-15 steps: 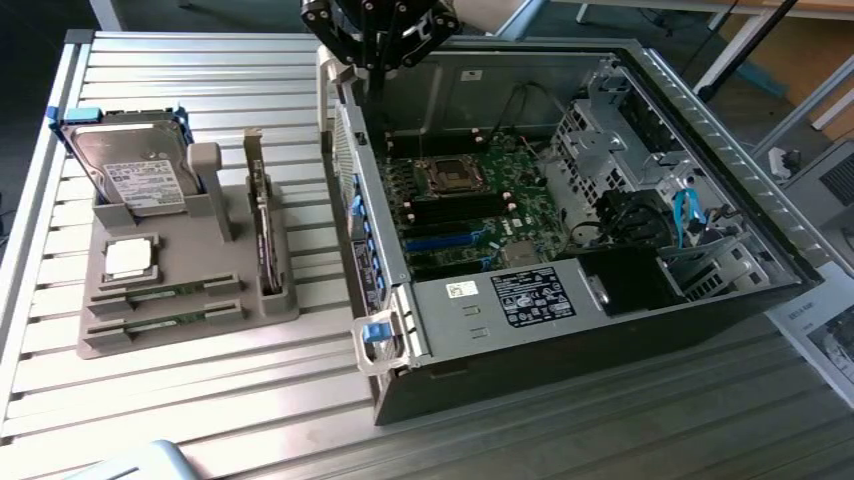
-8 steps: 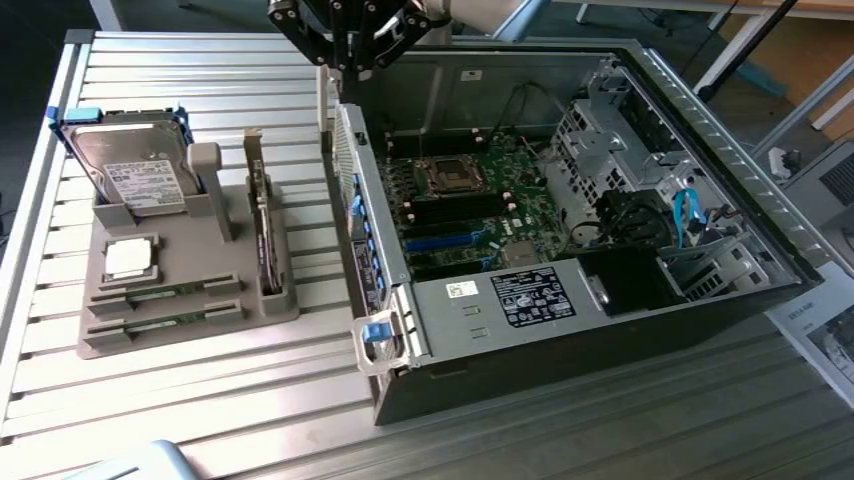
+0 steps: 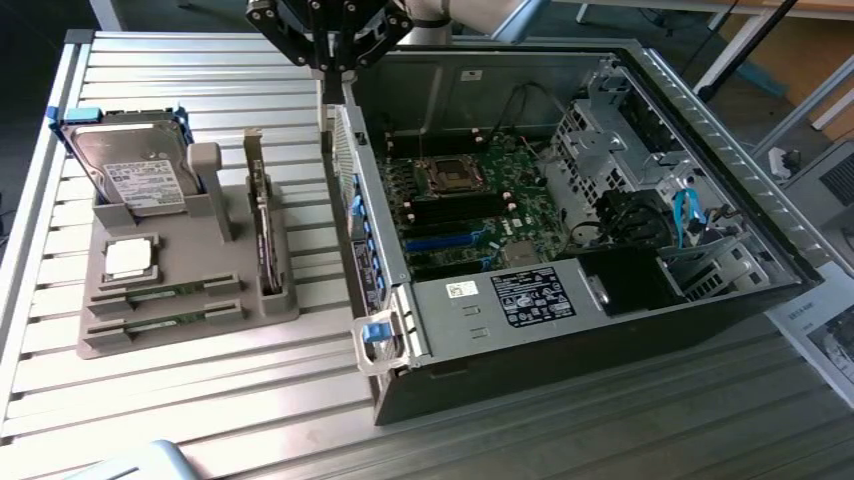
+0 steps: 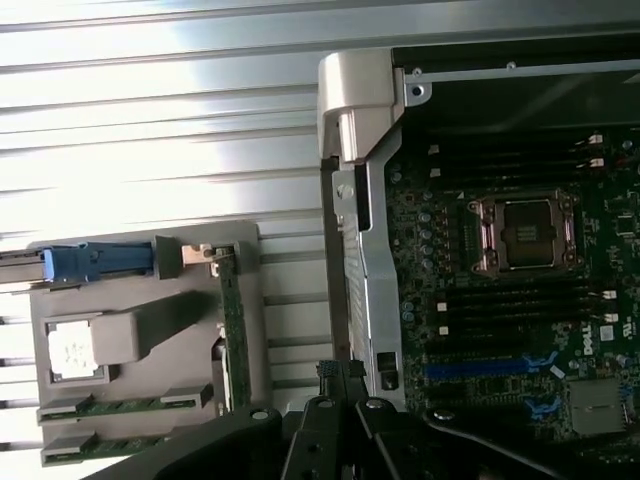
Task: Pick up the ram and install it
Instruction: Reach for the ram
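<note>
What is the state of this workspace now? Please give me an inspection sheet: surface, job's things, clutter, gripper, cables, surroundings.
Surface: slatted metal table, carrying a grey holder and an open computer case.
Job's things: two ram sticks lie in the holder's front slots; the motherboard is exposed in the case.
Clutter: hard drive, processor chip and an upright card in the holder.
Gripper: gripper shut, nothing seen in it, over the case wall beside the holder.
Cables: blue cable and black cables inside the case.
Surroundings: printed sheet at the exterior view's right.
</note>
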{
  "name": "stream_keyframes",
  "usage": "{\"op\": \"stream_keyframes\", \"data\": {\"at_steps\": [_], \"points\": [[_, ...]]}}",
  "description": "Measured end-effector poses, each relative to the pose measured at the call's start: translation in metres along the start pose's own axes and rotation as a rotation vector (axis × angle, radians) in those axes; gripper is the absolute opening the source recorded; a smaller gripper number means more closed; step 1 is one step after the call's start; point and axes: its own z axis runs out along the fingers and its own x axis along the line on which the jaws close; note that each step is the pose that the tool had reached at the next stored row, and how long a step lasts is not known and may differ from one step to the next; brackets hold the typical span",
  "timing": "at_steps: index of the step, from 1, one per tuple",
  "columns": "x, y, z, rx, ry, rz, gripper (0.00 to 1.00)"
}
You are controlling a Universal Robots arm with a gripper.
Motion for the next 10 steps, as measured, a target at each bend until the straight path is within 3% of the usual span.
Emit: {"op": "stream_keyframes", "data": {"at_steps": [10], "points": [[0.031, -0.0024, -0.0004, 0.0, 0.0013, 0.0, 0.1]]}}
